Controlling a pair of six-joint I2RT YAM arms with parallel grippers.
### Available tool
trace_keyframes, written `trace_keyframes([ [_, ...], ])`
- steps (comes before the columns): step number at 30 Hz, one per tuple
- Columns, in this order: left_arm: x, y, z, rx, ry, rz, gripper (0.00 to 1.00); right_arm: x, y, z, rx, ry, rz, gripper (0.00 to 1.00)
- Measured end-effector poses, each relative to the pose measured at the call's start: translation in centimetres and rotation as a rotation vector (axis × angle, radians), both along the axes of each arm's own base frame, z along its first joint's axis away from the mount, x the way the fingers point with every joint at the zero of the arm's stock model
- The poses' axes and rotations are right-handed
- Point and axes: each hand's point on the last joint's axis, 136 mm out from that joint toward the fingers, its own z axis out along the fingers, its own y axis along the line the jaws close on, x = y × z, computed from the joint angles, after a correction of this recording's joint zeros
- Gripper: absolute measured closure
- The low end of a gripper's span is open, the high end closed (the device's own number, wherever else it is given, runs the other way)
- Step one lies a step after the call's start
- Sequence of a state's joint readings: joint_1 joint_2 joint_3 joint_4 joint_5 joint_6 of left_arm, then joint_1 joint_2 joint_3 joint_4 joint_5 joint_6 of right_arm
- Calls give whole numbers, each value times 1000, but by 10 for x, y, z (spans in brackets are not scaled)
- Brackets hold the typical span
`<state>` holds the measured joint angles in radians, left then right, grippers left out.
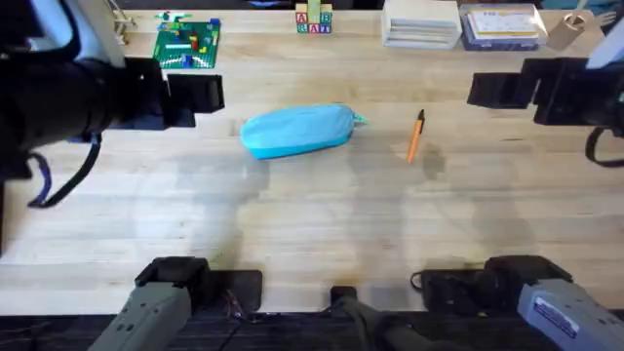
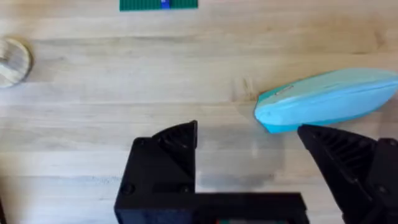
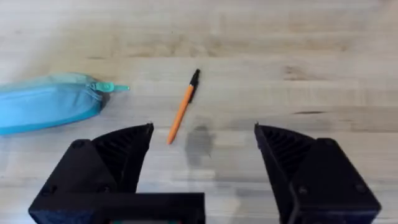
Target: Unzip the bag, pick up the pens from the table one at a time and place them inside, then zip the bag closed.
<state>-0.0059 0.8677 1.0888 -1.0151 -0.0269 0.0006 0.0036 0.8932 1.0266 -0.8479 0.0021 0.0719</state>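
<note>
Matt cloth bag (image 1: 296, 131); grainy wooden table (image 1: 312, 224); pen (image 1: 415, 136) seemingly smooth plastic.

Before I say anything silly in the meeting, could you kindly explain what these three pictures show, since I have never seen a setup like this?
These are two robot arms at a wooden table. One picture looks down from above, with the arms' bases at the bottom. The other two come from cameras on each wrist, so the black shapes at their lower edge are that arm's own two fingers. The left gripper and the right gripper are both open and hold nothing. On the table lie a light blue bag, zipped shut with its teal pull tab at the end nearer an orange pen. The pen lies apart from the bag. Toy bricks and boxes sit along the far edge.
</note>
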Motion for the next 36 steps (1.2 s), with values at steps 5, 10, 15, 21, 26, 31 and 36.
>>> trace_keyframes([
  [5,13,-2,-14,-6,100,-6,7,13,0,-13,1,90,1,5],
  [10,23,-3,-31,-12,179,-10,7,23,5,-31,23,163,19,4],
  [15,28,-4,-44,-18,229,-15,7,26,8,-39,35,194,28,4],
  [21,31,-5,-50,-23,255,-19,7,26,8,-39,37,193,30,4],
  [26,33,-6,-60,-23,296,-18,7,26,8,-38,38,192,30,4],
  [31,38,-6,-65,-23,303,-19,8,26,8,-39,37,193,30,4],
  [36,42,-9,-70,13,314,-102,7,26,8,-39,38,192,30,4],
])
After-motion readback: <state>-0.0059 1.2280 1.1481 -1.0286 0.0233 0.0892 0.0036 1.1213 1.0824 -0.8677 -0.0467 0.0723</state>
